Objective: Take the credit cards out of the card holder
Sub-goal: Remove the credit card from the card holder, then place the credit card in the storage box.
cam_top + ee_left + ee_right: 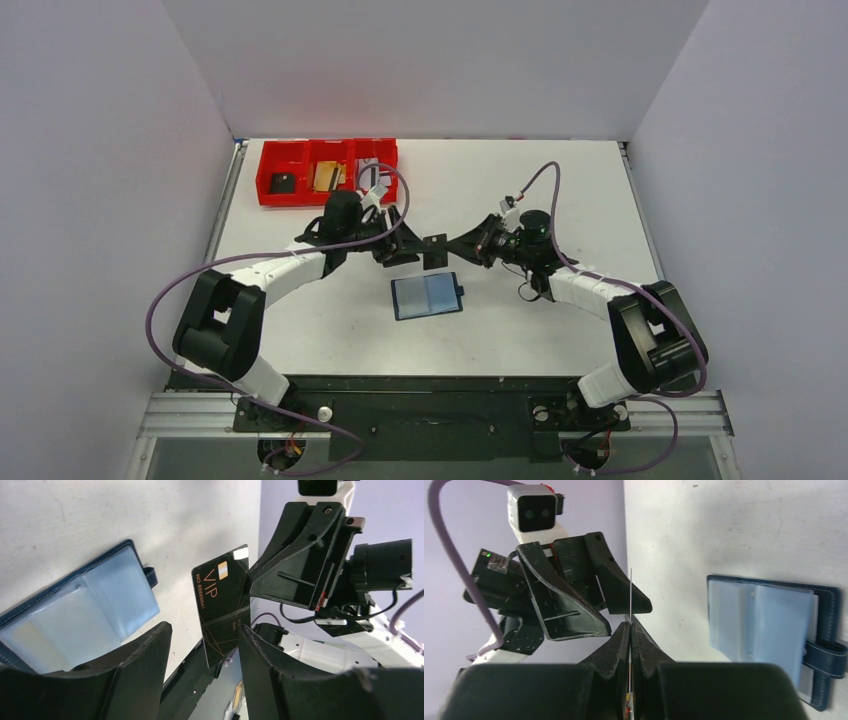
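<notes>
At the 10 o'clock corner of the white tabletop [560,190] sits a red three-compartment plastic tray [330,201]. A flat tan-gold card [325,177] lies in its middle compartment and a small dark object [284,183] in the 9 o'clock one. The 3 o'clock compartment is partly hidden by the left arm.

Just toward 5 o'clock from the tray, the left tool [408,250] stands part-open, fingers apart and gripping nothing. A thin black rectangular card with gold "VIP" lettering [222,605] is raised off the tabletop near the centre. One end of it reaches into the gap between those fingers; whether it touches them cannot be told.

At 6 o'clock from that card, the dark navy-blue bifold card holder [427,296] lies open and flat on the tabletop. Its blue-grey pockets face up and its short strap tab [461,291] is on its 3 o'clock edge.

At 3 o'clock of the black card, the right tool [466,247] is clamped tight on the card's other end, holding it on edge.
</notes>
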`<state>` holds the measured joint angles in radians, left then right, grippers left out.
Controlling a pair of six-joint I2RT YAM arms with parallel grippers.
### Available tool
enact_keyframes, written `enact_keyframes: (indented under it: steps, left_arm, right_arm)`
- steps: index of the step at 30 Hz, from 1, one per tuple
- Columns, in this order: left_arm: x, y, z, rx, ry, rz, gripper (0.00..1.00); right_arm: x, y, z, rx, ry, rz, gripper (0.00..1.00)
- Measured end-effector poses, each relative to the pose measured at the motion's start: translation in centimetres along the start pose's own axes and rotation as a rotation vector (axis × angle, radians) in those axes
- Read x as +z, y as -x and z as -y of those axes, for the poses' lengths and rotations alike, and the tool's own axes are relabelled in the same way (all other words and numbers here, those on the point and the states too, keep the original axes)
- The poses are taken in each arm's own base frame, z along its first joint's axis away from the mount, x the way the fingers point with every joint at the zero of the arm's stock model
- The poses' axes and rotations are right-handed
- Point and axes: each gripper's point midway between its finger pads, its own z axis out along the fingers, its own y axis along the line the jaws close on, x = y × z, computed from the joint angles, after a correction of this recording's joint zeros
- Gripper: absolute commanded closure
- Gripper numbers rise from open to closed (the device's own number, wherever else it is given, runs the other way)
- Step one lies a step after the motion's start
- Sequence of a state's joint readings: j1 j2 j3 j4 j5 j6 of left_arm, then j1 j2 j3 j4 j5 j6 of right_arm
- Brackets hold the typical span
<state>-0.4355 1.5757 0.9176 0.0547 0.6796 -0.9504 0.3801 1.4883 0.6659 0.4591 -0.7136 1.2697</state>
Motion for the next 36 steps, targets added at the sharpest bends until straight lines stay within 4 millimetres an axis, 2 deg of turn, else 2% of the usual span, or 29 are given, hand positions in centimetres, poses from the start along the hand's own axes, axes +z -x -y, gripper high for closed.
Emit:
enact_keyframes:
  steps: [5,9,15,19,21,23,24,27,29,36]
  left_arm:
    - [-0.1,0.3,1.5,-0.003,-0.076,0.002,0.51]
    - [-0.2,0.2,2.2,-0.013,-0.116,-0.005,0.54]
    - [-0.4,0.2,3.3,-0.027,-0.174,-0.009,0.77]
    - [-0.5,0.3,3.7,-0.034,-0.195,-0.008,0.98]
    - [-0.5,0.3,3.7,-0.039,-0.200,-0.007,1.00]
    - [-0.6,0.3,3.7,-0.043,-0.202,-0.008,1.00]
    - [-0.6,0.3,3.7,-0.044,-0.202,-0.008,1.00]
    - [-0.5,0.3,3.5,-0.038,-0.196,-0.006,1.00]
    - [-0.4,0.2,3.1,-0.033,-0.178,-0.005,1.00]
    - [-0.1,0.8,0.5,-0.018,-0.019,0.025,1.00]
  right_arm:
    - [0.2,0.4,-1.7,0.025,0.071,0.005,1.00]
    - [0.4,0.5,-2.0,0.045,0.090,0.001,1.00]
    - [0.4,0.2,-2.1,0.043,0.094,-0.008,1.00]
    - [0.5,0.1,-2.1,0.036,0.092,-0.009,1.00]
    - [0.6,0.0,-2.0,0.030,0.086,-0.012,1.00]
    - [0.7,0.0,-1.9,0.019,0.076,-0.014,0.82]
    - [0.7,0.0,-1.8,0.012,0.067,-0.014,0.64]
    - [0.9,0.0,-1.1,-0.013,0.019,-0.012,0.42]
    - [0.9,0.0,-0.3,-0.038,-0.035,-0.007,0.37]
    - [-0.9,1.0,0.8,-0.152,-0.192,0.063,0.35]
